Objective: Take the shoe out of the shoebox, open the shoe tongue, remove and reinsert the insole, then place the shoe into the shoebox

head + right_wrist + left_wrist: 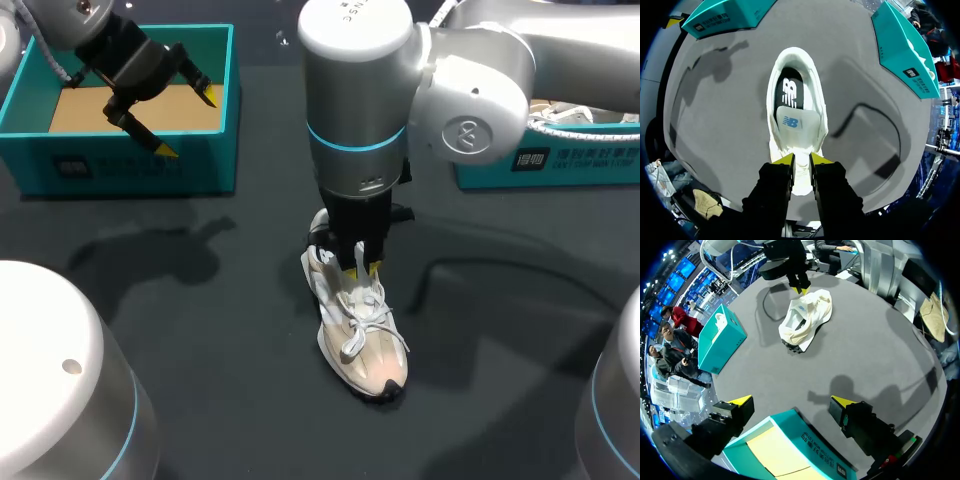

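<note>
A white and beige shoe [365, 340] lies on the dark table with its toe towards me, also visible in the left wrist view [807, 320]. In the right wrist view its opening [795, 100] shows a black insole [789, 92] and the raised tongue [790, 121]. My right gripper [360, 269] points straight down at the lace area, its fingers nearly together [802, 159] with white tongue material pinched between them. My left gripper [188, 123] hangs open above the front wall of the open teal shoebox [130, 165], holding nothing [792, 400].
A second teal box [540, 165] with white paper inside stands at the back right, also seen in the right wrist view [900, 45]. Bare dark tabletop surrounds the shoe on all sides.
</note>
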`<state>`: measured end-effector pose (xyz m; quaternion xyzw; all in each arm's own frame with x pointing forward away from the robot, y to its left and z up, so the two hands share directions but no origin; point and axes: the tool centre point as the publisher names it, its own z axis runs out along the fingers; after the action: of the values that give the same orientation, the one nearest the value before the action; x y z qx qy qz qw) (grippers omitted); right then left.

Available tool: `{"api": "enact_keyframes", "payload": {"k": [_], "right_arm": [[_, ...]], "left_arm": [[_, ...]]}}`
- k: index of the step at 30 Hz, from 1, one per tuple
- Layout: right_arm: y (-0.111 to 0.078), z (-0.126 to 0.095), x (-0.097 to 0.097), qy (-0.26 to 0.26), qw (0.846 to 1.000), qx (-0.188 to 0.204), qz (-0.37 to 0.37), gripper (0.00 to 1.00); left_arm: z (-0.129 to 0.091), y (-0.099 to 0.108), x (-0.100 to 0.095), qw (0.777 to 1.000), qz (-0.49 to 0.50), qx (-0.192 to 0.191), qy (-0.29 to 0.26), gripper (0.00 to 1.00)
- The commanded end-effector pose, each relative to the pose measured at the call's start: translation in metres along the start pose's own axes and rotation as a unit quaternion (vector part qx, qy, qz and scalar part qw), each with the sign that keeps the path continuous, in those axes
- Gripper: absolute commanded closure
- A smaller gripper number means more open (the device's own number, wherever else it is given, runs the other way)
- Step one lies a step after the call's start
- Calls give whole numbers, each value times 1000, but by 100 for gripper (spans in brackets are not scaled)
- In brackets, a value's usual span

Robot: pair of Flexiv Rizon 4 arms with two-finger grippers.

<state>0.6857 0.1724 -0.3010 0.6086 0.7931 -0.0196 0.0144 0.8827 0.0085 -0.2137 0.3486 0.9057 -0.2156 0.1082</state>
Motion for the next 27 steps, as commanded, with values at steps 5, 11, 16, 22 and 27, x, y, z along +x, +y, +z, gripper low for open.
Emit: {"api": "enact_keyframes", "payload": {"k": [5,11,16,22,27], "right_arm": [[22,23,-11,14,1000,3,-24,84],[40,41,-13,35,998,4,-51,83],[48,52,-12,55,996,8,-66,83],[46,32,-11,29,997,3,-75,82],[45,7,-10,-1,996,-6,-89,81]], "left_arm": [[0,0,0,1000,0,-1,1,0],[0,0,0,1000,0,-1,1,0],[0,0,0,1000,0,-1,1,0],[0,0,0,1000,0,-1,1,0],[0,0,0,1000,0,-1,1,0]]}}
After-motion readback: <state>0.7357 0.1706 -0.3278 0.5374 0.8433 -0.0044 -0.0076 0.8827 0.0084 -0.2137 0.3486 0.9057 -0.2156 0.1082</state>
